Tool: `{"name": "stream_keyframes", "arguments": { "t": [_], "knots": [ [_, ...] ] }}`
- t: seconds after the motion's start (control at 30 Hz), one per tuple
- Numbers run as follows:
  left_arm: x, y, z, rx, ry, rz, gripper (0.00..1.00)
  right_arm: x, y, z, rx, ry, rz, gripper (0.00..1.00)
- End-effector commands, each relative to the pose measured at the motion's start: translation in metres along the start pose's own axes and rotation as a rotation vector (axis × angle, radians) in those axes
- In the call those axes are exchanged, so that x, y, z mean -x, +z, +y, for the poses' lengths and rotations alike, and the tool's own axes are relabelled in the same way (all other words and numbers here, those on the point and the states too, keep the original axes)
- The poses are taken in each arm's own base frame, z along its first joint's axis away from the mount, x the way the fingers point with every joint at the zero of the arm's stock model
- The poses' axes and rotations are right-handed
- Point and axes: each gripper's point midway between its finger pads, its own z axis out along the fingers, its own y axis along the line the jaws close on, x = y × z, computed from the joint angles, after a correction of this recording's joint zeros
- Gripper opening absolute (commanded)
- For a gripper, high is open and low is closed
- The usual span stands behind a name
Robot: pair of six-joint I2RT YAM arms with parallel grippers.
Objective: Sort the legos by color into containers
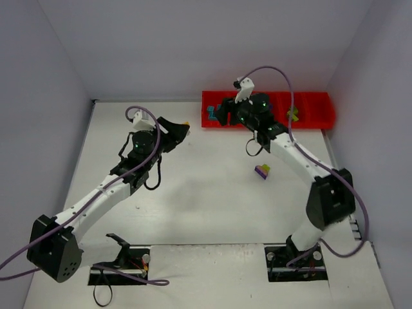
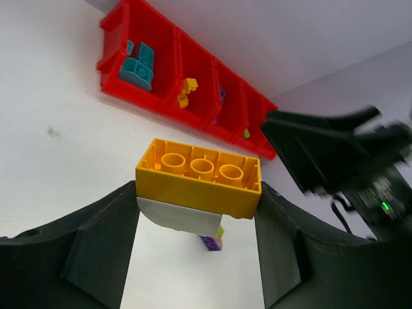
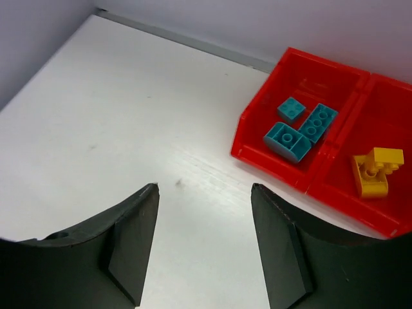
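Right arm (image 1: pixel 297 153) over red tray (image 1: pixel 317 111)

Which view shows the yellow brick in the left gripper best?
Left wrist: the yellow brick fills the frame centre, clamped in the left gripper. Top external shows it only as a small speck at the gripper tip. Right wrist does not show it.

A white table (image 3: pixel 96 96) lies below the right gripper (image 3: pixel 205 188), with a small dark mark (image 3: pixel 179 183) close to it. Farther ahead a grey strip (image 3: pixel 187 40) joins the table to a plain pale lavender wall (image 3: pixel 257 19); the light is soft and even.
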Motion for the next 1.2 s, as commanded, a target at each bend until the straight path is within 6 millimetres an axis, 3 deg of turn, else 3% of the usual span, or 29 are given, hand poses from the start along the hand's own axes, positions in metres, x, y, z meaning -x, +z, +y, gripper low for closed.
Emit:
{"name": "stream_keyframes", "arguments": {
  "t": [0.0,0.03,0.1,0.27,0.63,1.17],
  "knots": [
    [0.043,-0.001,-0.067,-0.204,-0.147,-0.101,0.05,0.069,-0.056,0.056,0.151,-0.053,-0.239,0.56],
    [0.044,0.000,-0.070,-0.217,-0.177,-0.100,0.05,0.055,-0.061,0.062,0.179,-0.028,-0.215,0.56],
    [0.048,0.000,-0.078,-0.241,-0.193,-0.107,0.05,0.062,-0.077,0.080,0.227,-0.021,-0.254,0.59],
    [0.056,-0.001,-0.092,-0.274,-0.235,-0.114,0.05,0.053,-0.088,0.107,0.301,-0.008,-0.262,0.63],
    [0.065,-0.008,-0.105,-0.303,-0.288,-0.120,0.05,0.062,-0.078,0.145,0.371,-0.052,-0.286,0.64],
    [0.063,-0.009,-0.110,-0.309,-0.300,-0.113,0.05,0.083,-0.056,0.162,0.361,-0.108,-0.338,0.63]
  ]
}}
